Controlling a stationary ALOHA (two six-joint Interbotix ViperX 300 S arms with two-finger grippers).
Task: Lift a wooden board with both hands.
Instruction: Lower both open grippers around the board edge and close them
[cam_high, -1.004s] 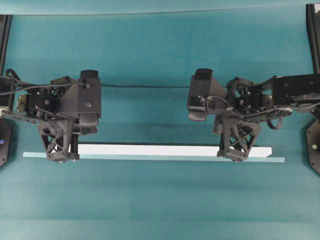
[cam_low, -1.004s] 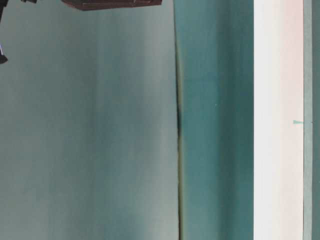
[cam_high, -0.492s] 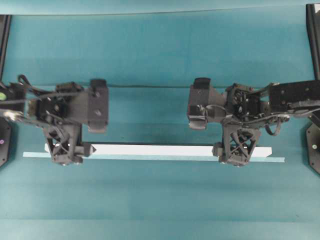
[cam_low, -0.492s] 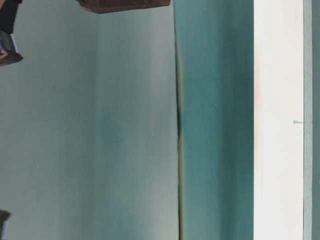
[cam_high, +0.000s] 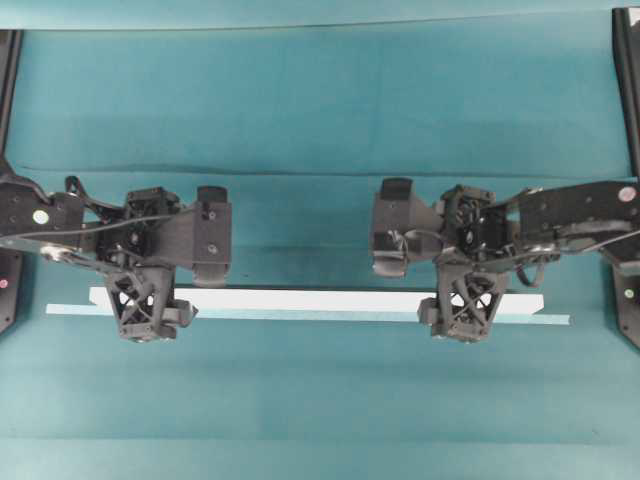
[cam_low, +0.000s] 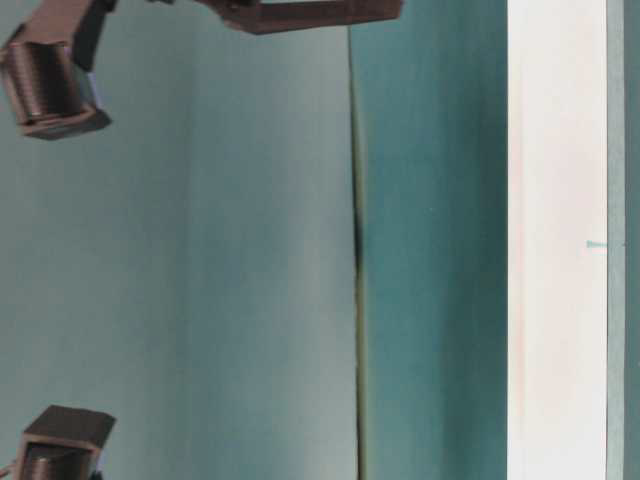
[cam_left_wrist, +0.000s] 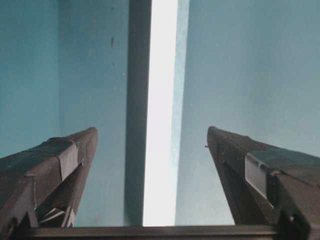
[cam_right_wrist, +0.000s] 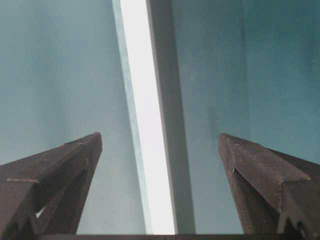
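The wooden board (cam_high: 310, 299) is a long white plank lying flat across the teal table, with a thin pale teal strip (cam_high: 300, 317) along its near edge. My left gripper (cam_high: 150, 312) hangs over the board's left end and my right gripper (cam_high: 465, 312) over its right end. In the left wrist view the gripper (cam_left_wrist: 151, 130) is open, and the board (cam_left_wrist: 161, 75) runs between its fingers without touching them. In the right wrist view the gripper (cam_right_wrist: 160, 136) is likewise open astride the board (cam_right_wrist: 140, 75). The board also shows in the table-level view (cam_low: 555, 240).
A dark seam (cam_high: 300, 172) crosses the table cover behind the arms. Black frame posts (cam_high: 628, 70) stand at the left and right edges. Dark arm parts (cam_low: 55, 75) show at the top and bottom left of the table-level view.
My left gripper has moved right and my right gripper slightly left, both nearer the board. More of the arms shows in the table-level view. The board has not moved.
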